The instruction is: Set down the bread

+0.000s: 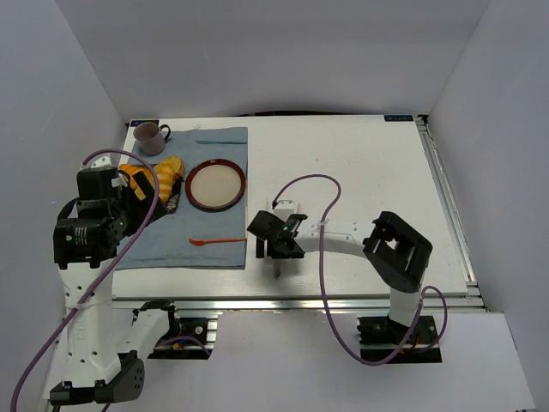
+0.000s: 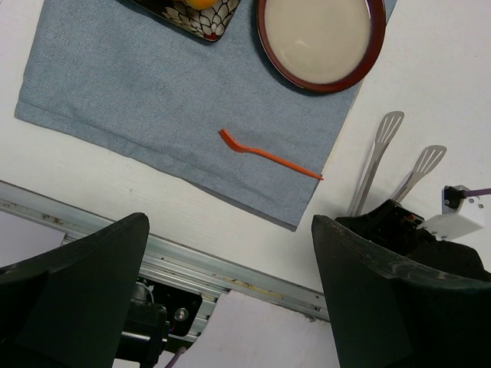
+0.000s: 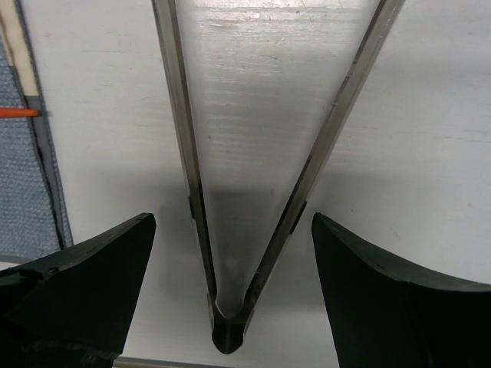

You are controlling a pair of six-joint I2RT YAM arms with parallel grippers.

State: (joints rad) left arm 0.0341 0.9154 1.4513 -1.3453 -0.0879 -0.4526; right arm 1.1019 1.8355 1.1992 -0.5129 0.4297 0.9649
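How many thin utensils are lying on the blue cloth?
2. An orange fork lies by the cloth's near edge, in front of the round plate; a teal utensil lies along its far edge. The left arm covers part of the cloth, so more may be hidden.

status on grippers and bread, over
Left gripper open, empty. Right gripper open, astride the tongs, not gripping. Bread on the dark dish beside the empty plate. Nothing between them.

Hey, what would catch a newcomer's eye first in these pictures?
The yellow bread stands out on its dark tray, just left of the empty red-rimmed plate on the blue cloth. On the white table to the right, the right gripper hangs open astride metal tongs.
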